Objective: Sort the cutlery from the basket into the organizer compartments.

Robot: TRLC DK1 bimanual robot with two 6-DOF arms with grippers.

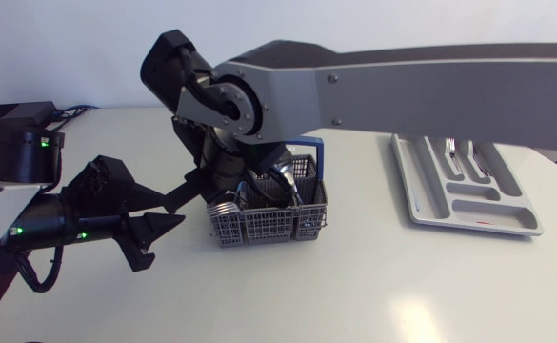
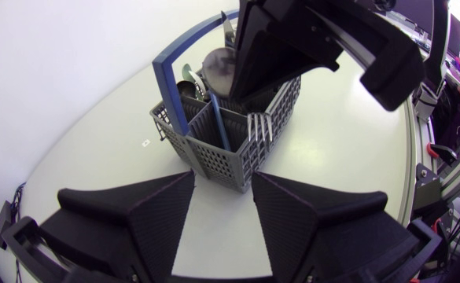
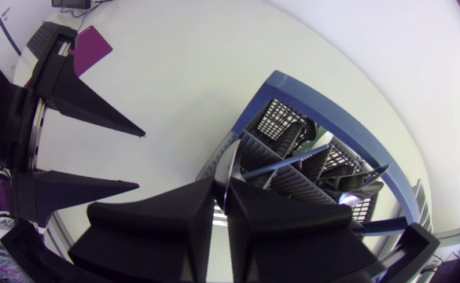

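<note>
Spoon [image 2: 218, 67] stands upright in basket [image 1: 259, 227], clamped between right gripper [image 3: 222, 192] fingers. Left gripper [image 2: 222, 177] sits just left, fingers apart.

brightly and evenly lit from overhead, with only faint, soft shadows on the white surface [image 1: 354, 286] beside the basket [image 1: 268, 224]. clearly exposed in both wrist views. strongly bent by fisheye toward the edges, with the near left fingers [image 2: 135, 220] slightly soft.
</note>
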